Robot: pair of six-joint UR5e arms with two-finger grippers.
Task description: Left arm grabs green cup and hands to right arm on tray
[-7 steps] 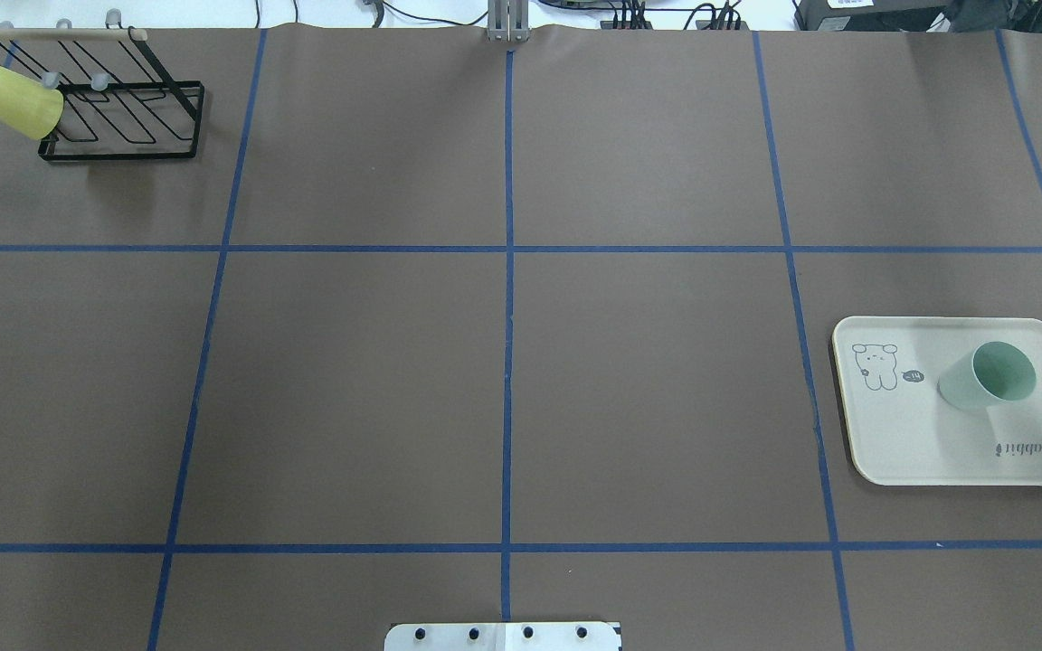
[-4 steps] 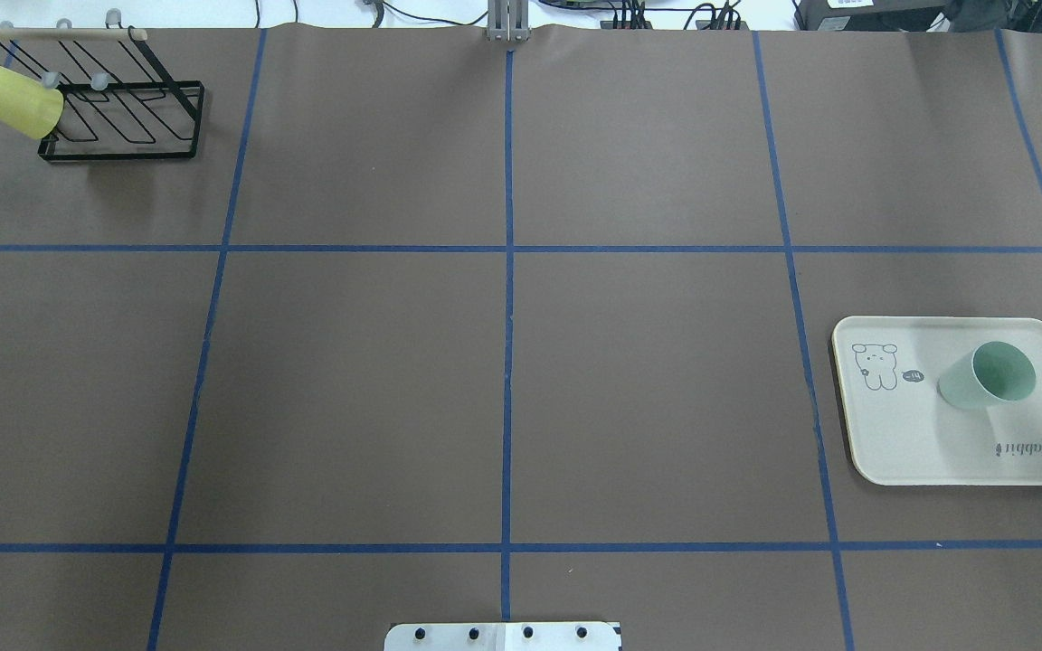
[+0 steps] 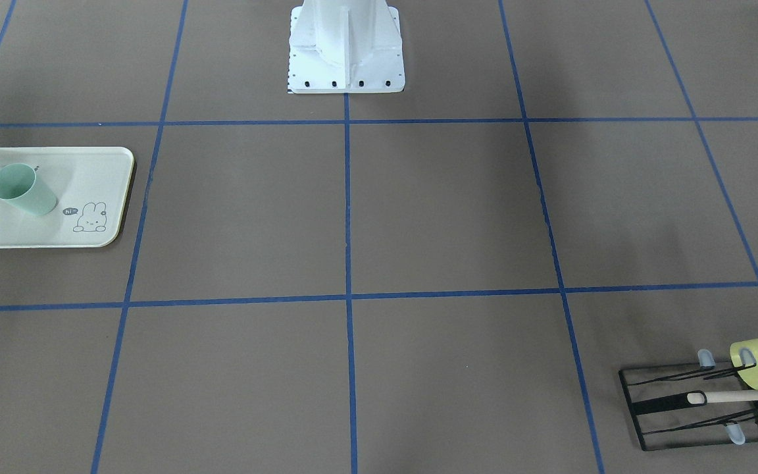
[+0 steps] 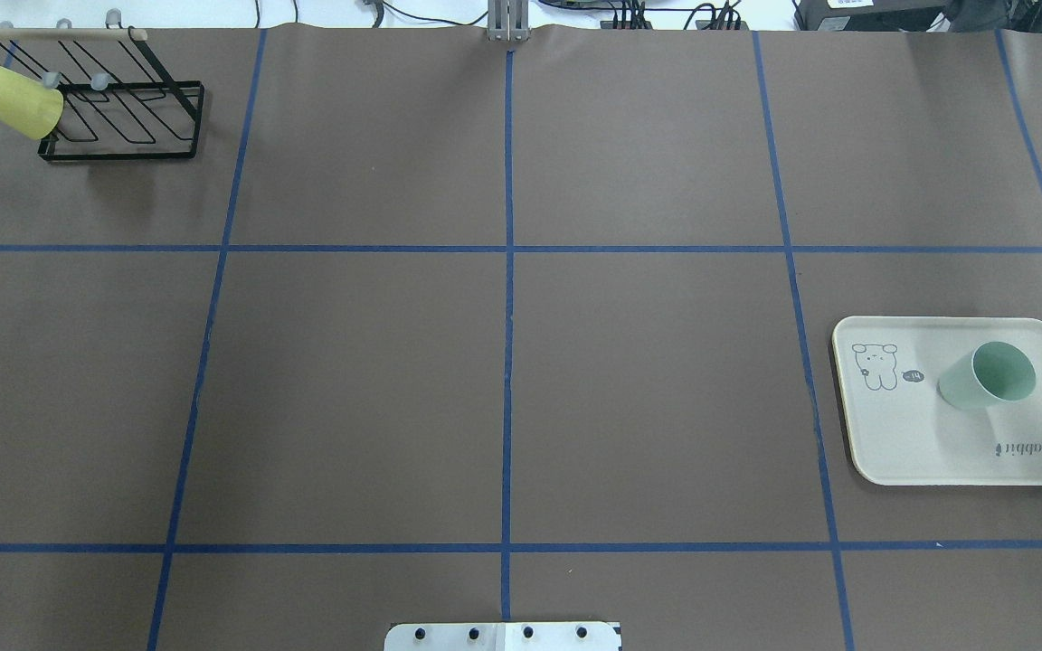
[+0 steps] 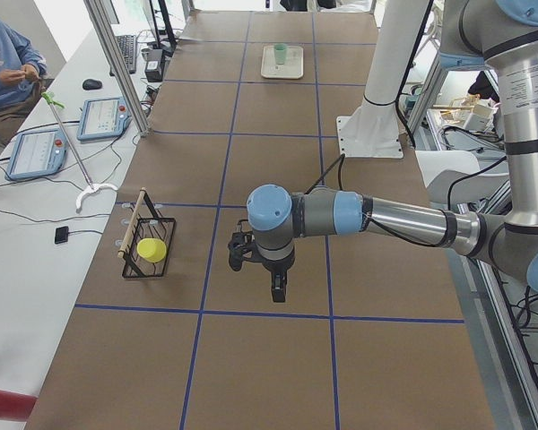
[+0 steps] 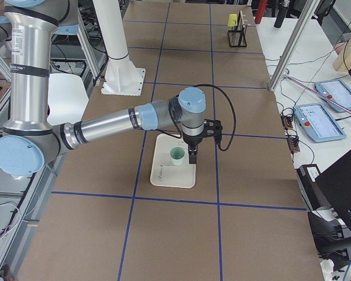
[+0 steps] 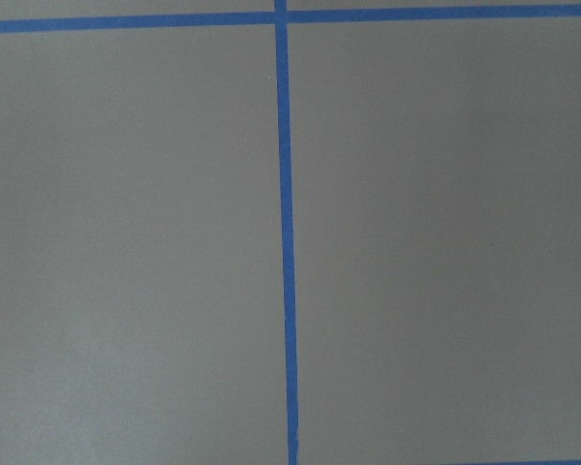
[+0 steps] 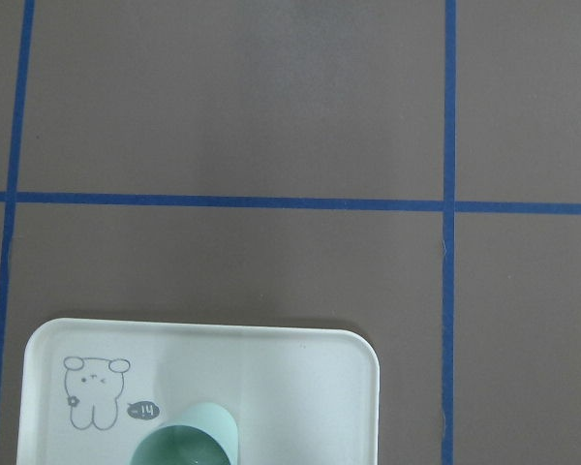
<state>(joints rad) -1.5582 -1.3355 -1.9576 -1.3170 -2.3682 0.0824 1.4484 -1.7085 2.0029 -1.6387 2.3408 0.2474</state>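
The pale mint-green cup [image 4: 982,378] stands upright on the cream "Rabbit" tray [image 4: 901,443] at the table's right side. It also shows in the front view [image 3: 22,190] and at the bottom edge of the right wrist view [image 8: 189,448]. Both arms are outside the overhead and front views. In the exterior right view the right gripper [image 6: 191,158] hangs above the tray [image 6: 167,175], next to the cup [image 6: 176,156]; I cannot tell if it is open. In the exterior left view the left gripper [image 5: 278,291] hangs over bare table; I cannot tell its state either.
A black wire rack [image 4: 132,117] stands at the far left corner with a yellow-green cup [image 4: 13,99] hung on it. The robot's white base plate [image 4: 503,636] is at the near middle edge. Blue tape lines grid the brown table.
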